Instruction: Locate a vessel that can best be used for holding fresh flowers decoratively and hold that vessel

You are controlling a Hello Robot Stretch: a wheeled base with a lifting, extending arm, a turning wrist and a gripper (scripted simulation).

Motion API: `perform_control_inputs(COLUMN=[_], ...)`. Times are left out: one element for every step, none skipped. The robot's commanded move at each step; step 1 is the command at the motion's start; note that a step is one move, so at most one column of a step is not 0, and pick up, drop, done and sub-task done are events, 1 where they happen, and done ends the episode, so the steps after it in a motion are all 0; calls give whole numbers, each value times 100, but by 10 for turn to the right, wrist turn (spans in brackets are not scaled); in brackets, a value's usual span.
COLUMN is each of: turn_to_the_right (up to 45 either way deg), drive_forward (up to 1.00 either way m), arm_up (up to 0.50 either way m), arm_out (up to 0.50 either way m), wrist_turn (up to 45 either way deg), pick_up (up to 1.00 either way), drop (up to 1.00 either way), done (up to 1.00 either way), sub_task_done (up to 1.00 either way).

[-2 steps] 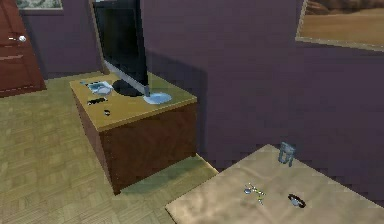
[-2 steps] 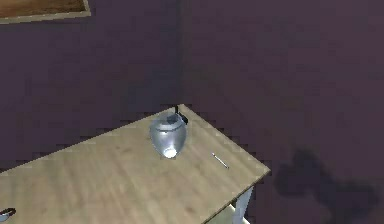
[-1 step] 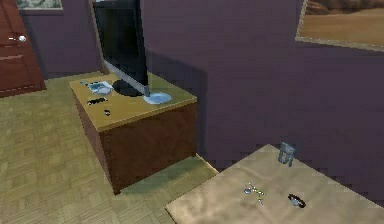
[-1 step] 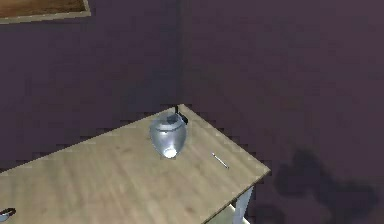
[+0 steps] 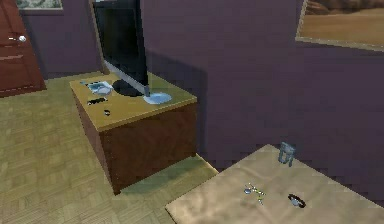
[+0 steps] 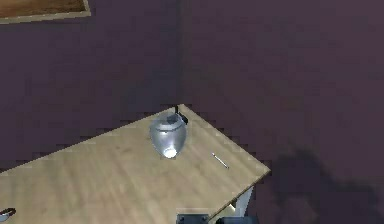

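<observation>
One rounded, silvery-grey vessel (image 6: 170,137) in the arm side view, upright on a pale wooden surface (image 6: 90,175), toward the far right corner and near the purple wall (image 6: 280,70). Narrow dark neck above a swollen body: a fair shape for holding stems, so judged the likeliest target. Probably set back there as an ornament, out of the way. Just right of it and apart, a thin pale stick-like thing (image 6: 218,158), too small to name. High at the far left, the corner of a framed picture (image 6: 40,8).

Low at the near edge, just right of the middle, the dark gripper (image 6: 195,214), well apart from the vessel. Impossible to tell whether spread or pressed together, or whether holding anything, with the surface right behind it. Perhaps sitting that near so as to stay clear of the things before a reach.

Ahead in the forward view, a wooden cabinet (image 5: 140,130) against the wall, carrying a dark television (image 5: 122,45). At the near right, a second surface (image 5: 230,195) with a small bluish glass-like thing (image 5: 288,152) and a dark band-like thing (image 5: 297,200). Nothing there as well shaped for flowers.

Next, by judgement: reach out toward the vessel from its near side, to avoid knocking it toward the wall.
</observation>
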Motion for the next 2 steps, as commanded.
perform_control_inputs(turn_to_the_right=[0,0], drive_forward=[0,0], arm_up=[0,0], arm_out=[42,0], wrist_turn=[0,450], pick_up=[0,0], drop=[0,0], done=[0,0], sub_task_done=[0,0])
